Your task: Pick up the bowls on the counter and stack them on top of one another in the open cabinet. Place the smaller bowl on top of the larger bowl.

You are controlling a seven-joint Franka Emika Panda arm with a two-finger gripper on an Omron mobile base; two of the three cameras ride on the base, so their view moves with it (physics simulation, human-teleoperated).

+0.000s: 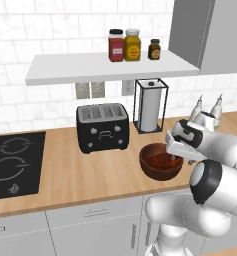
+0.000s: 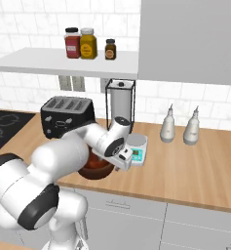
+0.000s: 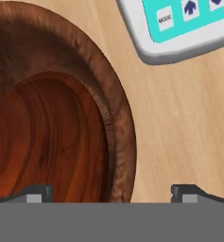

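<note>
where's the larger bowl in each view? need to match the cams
Left base view: larger bowl right of centre on the counter, partly behind the arm.
Right base view: left of centre, mostly hidden by the arm; a bit of its side shows.
Hand view: its thick rim curves down the middle, the smaller bowl nested inside.
Shared landmark: black toaster, left of the bowl in both base views.

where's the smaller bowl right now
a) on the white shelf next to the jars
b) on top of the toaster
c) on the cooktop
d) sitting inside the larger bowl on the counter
d: the hand view shows the reddish smaller bowl nested inside the darker larger bowl, which rests on the wooden counter in front of the toaster.
</note>
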